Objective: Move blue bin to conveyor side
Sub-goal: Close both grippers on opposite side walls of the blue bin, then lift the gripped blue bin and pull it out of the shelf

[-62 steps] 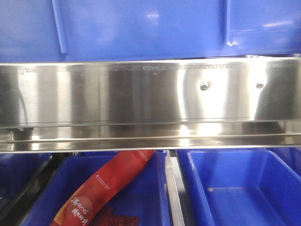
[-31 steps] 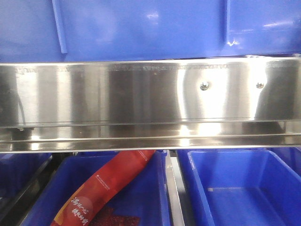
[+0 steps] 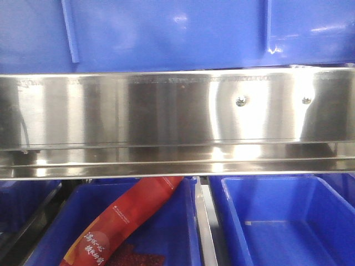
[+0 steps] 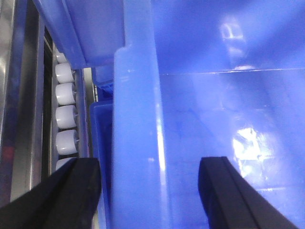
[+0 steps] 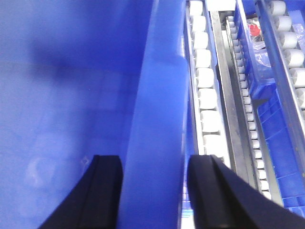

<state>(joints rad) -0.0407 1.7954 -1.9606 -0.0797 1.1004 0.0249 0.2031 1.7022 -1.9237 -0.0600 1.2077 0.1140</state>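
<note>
Steel rack [image 3: 166,116] fronts blue bin [image 4: 138,95] — left hand [image 4: 150,162] spread astride rim; right hand [image 5: 153,157] grip unclear.

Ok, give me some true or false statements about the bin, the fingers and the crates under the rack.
1. The left fingers straddle the bin wall. True.
2. The lower-left crate is empty. False: a red packet lies in it.
3. White rollers run beside the bin. True.
4. The bin sits under the steel rail. False: in the front view it is above the rail.
5. The right fingers are both inside the bin. False: one is inside its wall, one outside.
</note>
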